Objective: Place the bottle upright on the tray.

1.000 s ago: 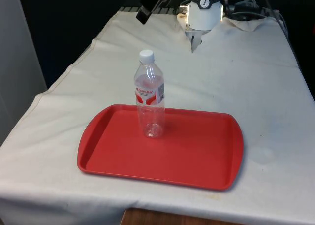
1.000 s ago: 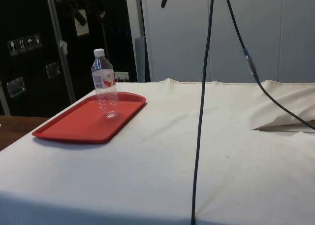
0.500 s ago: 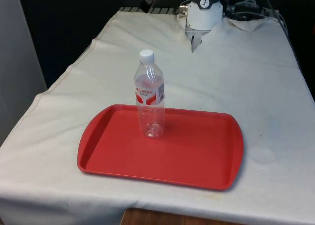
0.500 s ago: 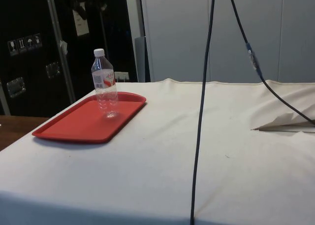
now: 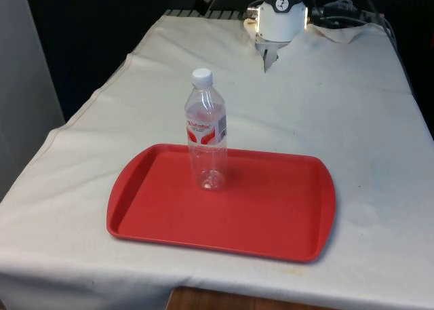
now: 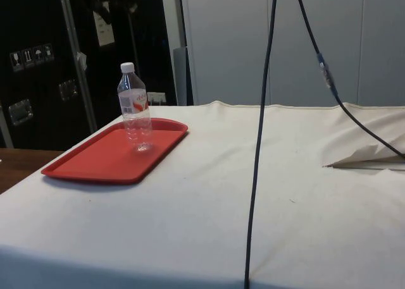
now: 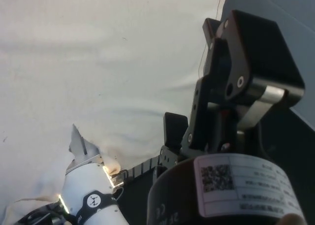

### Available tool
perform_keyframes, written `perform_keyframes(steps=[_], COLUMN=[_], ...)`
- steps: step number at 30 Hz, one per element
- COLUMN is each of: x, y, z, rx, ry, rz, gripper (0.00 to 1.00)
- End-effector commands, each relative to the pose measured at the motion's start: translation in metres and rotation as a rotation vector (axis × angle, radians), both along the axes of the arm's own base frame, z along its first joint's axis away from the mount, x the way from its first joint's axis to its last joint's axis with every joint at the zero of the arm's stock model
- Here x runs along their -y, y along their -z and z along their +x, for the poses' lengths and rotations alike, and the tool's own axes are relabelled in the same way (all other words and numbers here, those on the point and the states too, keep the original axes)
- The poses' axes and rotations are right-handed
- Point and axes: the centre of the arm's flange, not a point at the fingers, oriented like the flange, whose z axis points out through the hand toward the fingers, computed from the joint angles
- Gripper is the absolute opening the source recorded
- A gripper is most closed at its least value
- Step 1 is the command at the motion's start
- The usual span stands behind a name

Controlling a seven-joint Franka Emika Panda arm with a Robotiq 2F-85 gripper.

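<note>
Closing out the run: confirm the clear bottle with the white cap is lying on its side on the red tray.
Not on its side: the bottle stands upright on the red tray, white cap up, as the front and side views show. The rest holds.

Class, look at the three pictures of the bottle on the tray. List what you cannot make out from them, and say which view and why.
- Print on the bottle label: too small to read in the front and side views.
- Far tray rim behind the bottle: hidden by the bottle in the front view.
- Hand: whether its fingers are open or shut cannot be judged in the wrist view.
</note>
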Motion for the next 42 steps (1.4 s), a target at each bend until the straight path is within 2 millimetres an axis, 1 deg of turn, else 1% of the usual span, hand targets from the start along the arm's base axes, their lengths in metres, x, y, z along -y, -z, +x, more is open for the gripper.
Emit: perform_keyframes(steps=[1,6,7,8,15,16,17,18,25,26,27,28,36,37,38,42], x=[-0.003,-0.003,0.000,-0.003,-0.003,0.000,-0.003,-0.003,-0.003,0.000,0.000,-0.003,-0.004,-0.001,-0.004,-0.004], y=[-0.007,-0.010,-0.002,-0.010,-0.014,-0.006,-0.014,-0.014,-0.018,-0.010,-0.011,-0.019,-0.022,-0.015,-0.022,-0.022], z=[-0.003,-0.003,0.000,-0.004,-0.004,-0.001,-0.004,-0.004,-0.005,-0.002,-0.002,-0.005,-0.006,-0.004,-0.006,-0.006], rx=[0.019,0.024,0.006,0.025,0.032,0.014,0.033,0.034,0.044,0.025,0.026,0.046,0.057,0.036,0.058,0.061], ry=[-0.004,0.002,0.004,0.002,0.006,0.009,0.007,0.008,0.014,0.017,0.018,0.016,0.022,0.027,0.023,0.030], rz=[0.015,0.016,0.002,0.016,0.016,0.003,0.016,0.016,0.014,0.002,0.002,0.013,0.012,0.001,0.012,0.010], gripper=[1.00,1.00,1.00,1.00,1.00,1.00,1.00,1.00,1.00,1.00,1.00,1.00,1.00,1.00,1.00,1.00])
